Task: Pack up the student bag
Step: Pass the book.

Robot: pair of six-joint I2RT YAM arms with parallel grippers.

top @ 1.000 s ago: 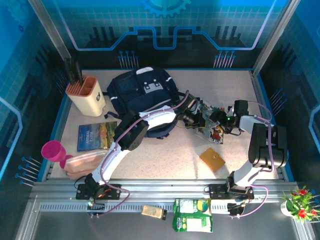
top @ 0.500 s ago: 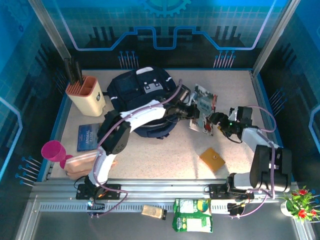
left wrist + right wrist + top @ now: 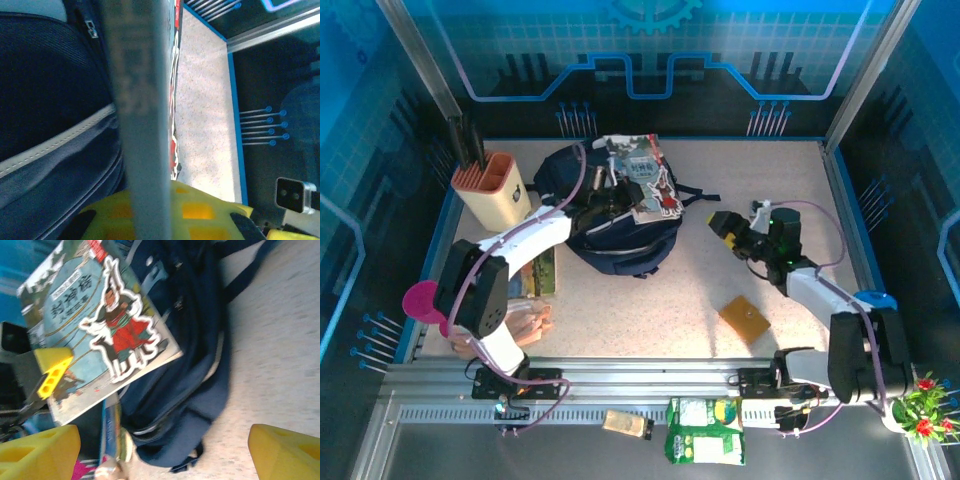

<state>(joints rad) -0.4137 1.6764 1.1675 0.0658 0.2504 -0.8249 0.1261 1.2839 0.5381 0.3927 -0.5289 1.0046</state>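
The speckled bench (image 3: 670, 300) carries everything. The student bag (image 3: 620, 250), dark navy with pale piping, lies toward the back of the bench, left of the middle and just right of the knife block. The left wrist view looks along its side (image 3: 50, 100), and the right wrist view sees it from across the bench (image 3: 195, 360).

A comic book (image 3: 645, 180) with a red-clad warrior on its cover is held tilted over the top of the bag. Its edge runs as a blurred grey band through the left wrist view (image 3: 140, 125).

The cream knife block (image 3: 492, 195) stands at the back left. A picture book (image 3: 542, 270) lies flat, partly under the left arm. A pink cup (image 3: 423, 300) sits at the left edge, and a flat orange square (image 3: 745, 318) lies front right, well apart from the bag.

The left fingers (image 3: 52, 371) are clamped on the comic book near one corner. The right fingers (image 3: 37, 452) are spread wide with nothing between them, to the right of the bag.
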